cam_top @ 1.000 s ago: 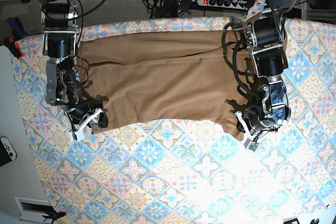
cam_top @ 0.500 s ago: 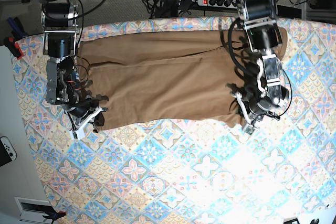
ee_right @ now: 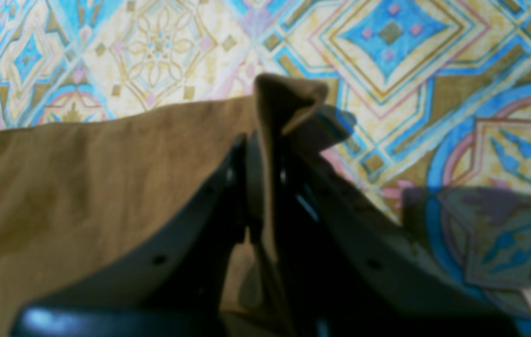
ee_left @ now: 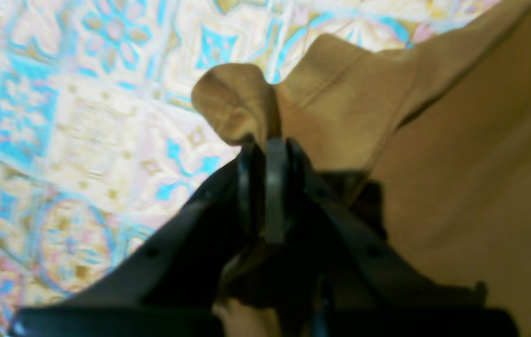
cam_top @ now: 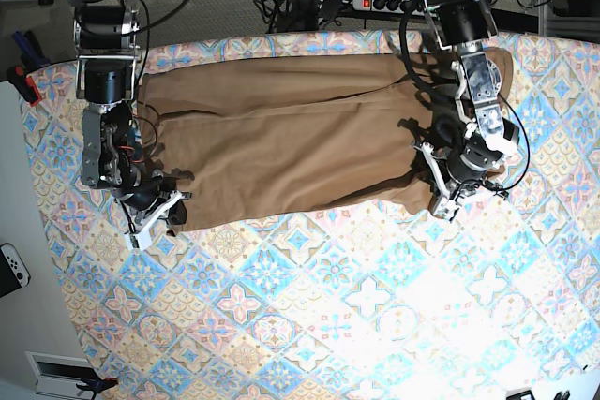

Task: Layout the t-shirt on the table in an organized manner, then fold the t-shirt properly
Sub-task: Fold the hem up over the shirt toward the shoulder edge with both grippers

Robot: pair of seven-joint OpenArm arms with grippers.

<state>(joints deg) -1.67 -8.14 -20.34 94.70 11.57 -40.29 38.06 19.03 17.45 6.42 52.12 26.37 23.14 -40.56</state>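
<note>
The tan-brown t-shirt (cam_top: pixel 291 147) lies spread sideways over the far half of the patterned table (cam_top: pixel 309 316). At the shirt's near corner on the base view's right, my left gripper (cam_top: pixel 439 205) is shut on cloth. The left wrist view shows its fingers (ee_left: pixel 268 145) pinching a bunched fold of the t-shirt (ee_left: pixel 457 164) above the table (ee_left: pixel 59 117). My right gripper (cam_top: pixel 155 217) is at the near corner on the base view's left. In the right wrist view that gripper (ee_right: pixel 263 145) is shut on a raised corner of the t-shirt (ee_right: pixel 83 178).
A power strip with cables (cam_top: pixel 394 2) lies beyond the table's far edge. A white game controller (cam_top: pixel 11 269) and a red-handled tool (cam_top: pixel 23 81) sit off the table's left side. Bare patterned cloth (ee_right: pixel 410 70) spreads in front of the shirt.
My right gripper has shut on the shirt's corner. My left arm has swung toward the far side, pulling its corner of the shirt a little away from the near edge.
</note>
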